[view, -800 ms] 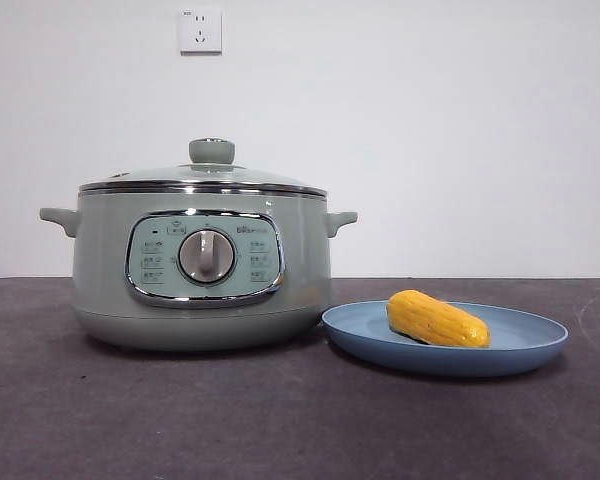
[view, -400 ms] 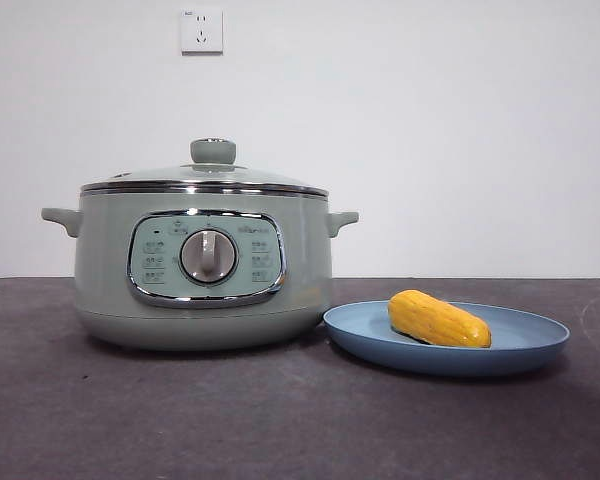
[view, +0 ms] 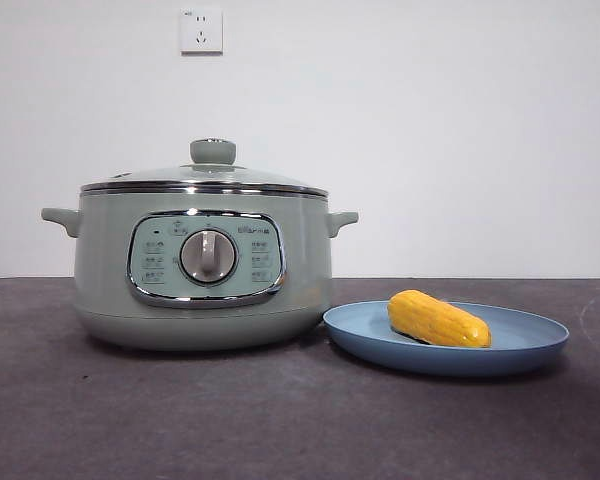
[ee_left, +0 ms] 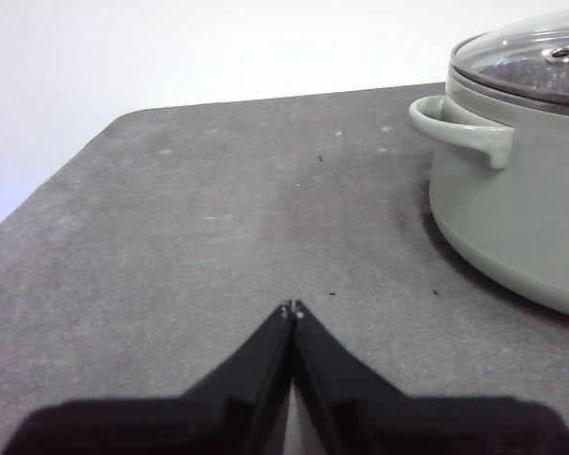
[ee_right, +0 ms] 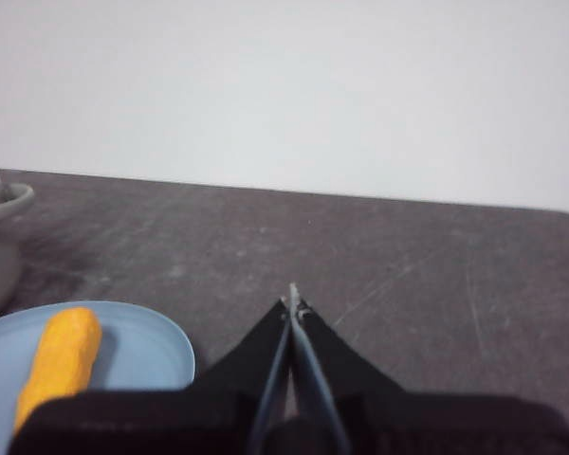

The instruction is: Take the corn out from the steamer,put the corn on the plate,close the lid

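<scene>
The sage-green steamer (view: 202, 265) stands at the left of the front view with the glass lid (view: 205, 175) seated on it. The yellow corn (view: 438, 319) lies on the light-blue plate (view: 525, 345) to the steamer's right. My left gripper (ee_left: 292, 310) is shut and empty, low over the table, apart from the steamer (ee_left: 522, 199) and its lid (ee_left: 531, 62). My right gripper (ee_right: 292, 303) is shut and empty, beside the plate (ee_right: 142, 351) that holds the corn (ee_right: 62, 365). Neither arm shows in the front view.
The dark grey table (view: 280, 420) runs to a white wall with a socket (view: 201, 30). In the left wrist view the table's far edge and corner (ee_left: 123, 118) lie beyond the gripper. The steamer's handle (ee_right: 5, 204) shows at the side of the right wrist view.
</scene>
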